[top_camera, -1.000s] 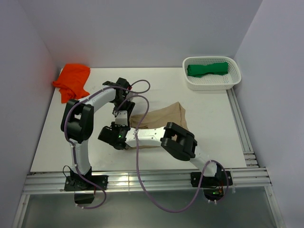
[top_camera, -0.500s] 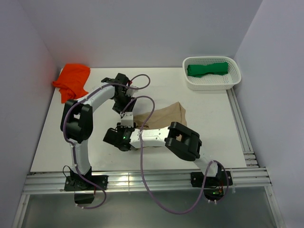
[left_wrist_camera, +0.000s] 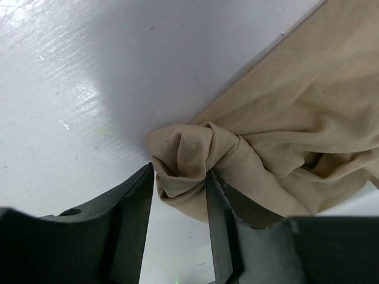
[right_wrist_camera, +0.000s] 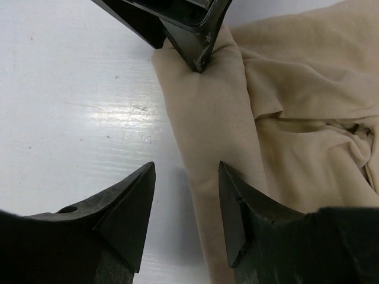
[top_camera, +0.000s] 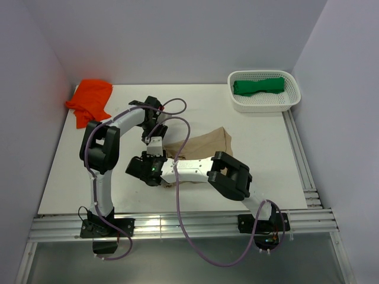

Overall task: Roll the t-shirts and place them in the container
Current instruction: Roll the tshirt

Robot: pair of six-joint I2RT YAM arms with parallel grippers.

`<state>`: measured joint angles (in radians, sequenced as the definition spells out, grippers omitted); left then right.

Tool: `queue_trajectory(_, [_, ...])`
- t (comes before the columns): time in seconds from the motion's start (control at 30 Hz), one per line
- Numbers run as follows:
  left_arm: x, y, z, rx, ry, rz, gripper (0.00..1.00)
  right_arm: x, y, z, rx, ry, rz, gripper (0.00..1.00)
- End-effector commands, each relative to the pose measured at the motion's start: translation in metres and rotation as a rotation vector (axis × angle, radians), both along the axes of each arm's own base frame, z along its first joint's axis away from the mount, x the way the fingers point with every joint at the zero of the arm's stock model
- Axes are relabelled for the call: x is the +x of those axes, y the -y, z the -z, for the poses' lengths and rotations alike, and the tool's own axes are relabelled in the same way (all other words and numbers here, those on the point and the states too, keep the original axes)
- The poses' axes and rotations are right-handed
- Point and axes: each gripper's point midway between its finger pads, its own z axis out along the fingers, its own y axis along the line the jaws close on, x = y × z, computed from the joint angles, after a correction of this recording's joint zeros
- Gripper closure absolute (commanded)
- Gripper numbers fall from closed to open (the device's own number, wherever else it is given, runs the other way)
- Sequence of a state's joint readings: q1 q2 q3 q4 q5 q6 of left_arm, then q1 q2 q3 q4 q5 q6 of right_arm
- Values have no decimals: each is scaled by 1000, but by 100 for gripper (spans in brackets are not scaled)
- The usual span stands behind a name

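The tan t-shirt (top_camera: 207, 144) lies crumpled mid-table, its left edge rolled into a thick fold (right_wrist_camera: 207, 100). My left gripper (top_camera: 155, 138) comes down on the far end of that fold; its jaws (left_wrist_camera: 179, 176) press on a bunched corner (left_wrist_camera: 189, 157) from both sides. My right gripper (top_camera: 153, 158) sits just nearer, open (right_wrist_camera: 186, 171): the fold runs between its fingers, with a gap on the left side. The left gripper's fingertips (right_wrist_camera: 192, 41) show at the top of the right wrist view. An orange t-shirt (top_camera: 90, 100) lies far left. A green t-shirt (top_camera: 257, 86) lies rolled in the basket.
The white perforated basket (top_camera: 265, 107) stands at the back right corner. Purple cables loop over both arms above the tan cloth. Walls close in the table on three sides, and metal rails run along its right and near edges.
The left gripper lifted and opened wider, then came back down and closed on the fold's bunched end. The right wrist shifted slightly right, then back left.
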<state>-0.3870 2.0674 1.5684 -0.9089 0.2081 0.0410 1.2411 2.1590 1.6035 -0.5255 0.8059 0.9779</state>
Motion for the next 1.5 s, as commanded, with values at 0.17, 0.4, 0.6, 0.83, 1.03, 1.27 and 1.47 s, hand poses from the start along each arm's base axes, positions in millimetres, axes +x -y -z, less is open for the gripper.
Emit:
queue_trajectory(0.17, [3,-5,2,30,9,19,57,9,-1,-14,-67,40,-9,46])
queue_trajectory(0.4, [4,-5,3,30,8,24,58,8,3,-10,-122,42,-21,46])
queue_trajectory(0.6, [5,-3,-1,23,11,26,57,7,13,0,-214,29,-9,46])
queue_trajectory(0.83, [7,-3,-3,21,17,29,57,3,22,21,-277,-10,-4,46])
queue_trajectory(1.03, [9,-2,-8,17,25,35,54,-4,26,35,-327,-50,-25,44])
queue_trajectory(1.27, [16,-2,-16,12,43,39,51,-11,23,47,-317,-103,-49,62])
queue_trajectory(1.47, [33,-6,-39,-16,81,29,48,-14,-13,20,-118,-123,-105,81])
